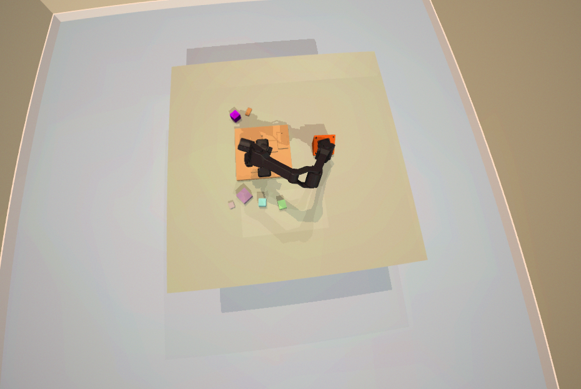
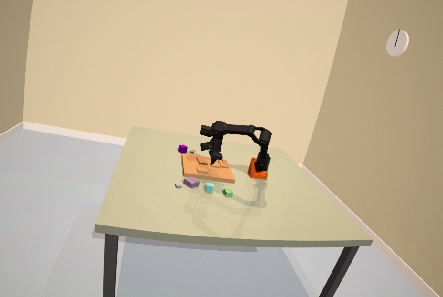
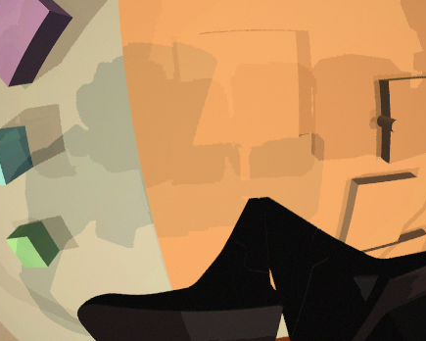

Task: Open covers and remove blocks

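Note:
The orange puzzle board (image 1: 287,164) (image 2: 223,177) (image 3: 247,2) lies in the middle of the table. My gripper (image 2: 215,161) (image 3: 258,208) is shut on nothing, and its tips point down just over the board's middle, a little toward the front. Flat covers (image 2: 202,168) (image 3: 412,120) sit on the board; one shows a dark gap and a pin along its edge. A lilac block (image 1: 243,195) (image 2: 191,181) (image 3: 21,31), a cyan block (image 1: 262,201) (image 2: 209,187) (image 3: 5,155) and a green block (image 1: 282,204) (image 2: 227,192) (image 3: 32,247) rest on the table in front of the board. A magenta cube (image 1: 235,115) (image 2: 182,148) rests behind it.
A small orange piece (image 1: 248,111) (image 2: 192,151) lies by the magenta cube. A small pale pink piece (image 1: 231,204) (image 2: 178,185) lies by the lilac block. The arm's orange base (image 1: 323,140) (image 2: 258,171) stands right of the board.

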`<state>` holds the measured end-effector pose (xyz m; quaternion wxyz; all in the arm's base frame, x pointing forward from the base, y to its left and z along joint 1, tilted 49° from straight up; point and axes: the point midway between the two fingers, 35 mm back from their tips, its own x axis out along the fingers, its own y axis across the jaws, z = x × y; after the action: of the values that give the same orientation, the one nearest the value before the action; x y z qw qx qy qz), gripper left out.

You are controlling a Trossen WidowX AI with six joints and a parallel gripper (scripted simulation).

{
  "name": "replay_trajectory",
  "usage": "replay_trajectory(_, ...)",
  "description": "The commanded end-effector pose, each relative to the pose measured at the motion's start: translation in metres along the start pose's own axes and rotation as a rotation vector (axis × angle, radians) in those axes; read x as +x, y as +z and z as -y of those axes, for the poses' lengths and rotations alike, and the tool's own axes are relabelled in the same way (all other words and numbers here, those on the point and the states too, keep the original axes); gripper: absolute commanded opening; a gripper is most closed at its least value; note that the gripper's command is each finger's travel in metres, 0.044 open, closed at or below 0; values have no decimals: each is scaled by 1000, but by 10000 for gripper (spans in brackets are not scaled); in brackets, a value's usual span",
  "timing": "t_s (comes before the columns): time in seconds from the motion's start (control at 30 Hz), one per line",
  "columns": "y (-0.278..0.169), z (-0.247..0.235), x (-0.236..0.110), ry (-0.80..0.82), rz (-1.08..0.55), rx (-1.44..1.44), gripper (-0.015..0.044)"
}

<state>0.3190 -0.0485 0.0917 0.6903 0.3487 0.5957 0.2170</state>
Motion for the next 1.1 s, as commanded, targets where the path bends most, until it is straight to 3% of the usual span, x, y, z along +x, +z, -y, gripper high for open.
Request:
replay_trajectory(0.0,0,0,4,5,0,4,0)
replay_trajectory(1.07,-1,-2,35,7,1,4,0)
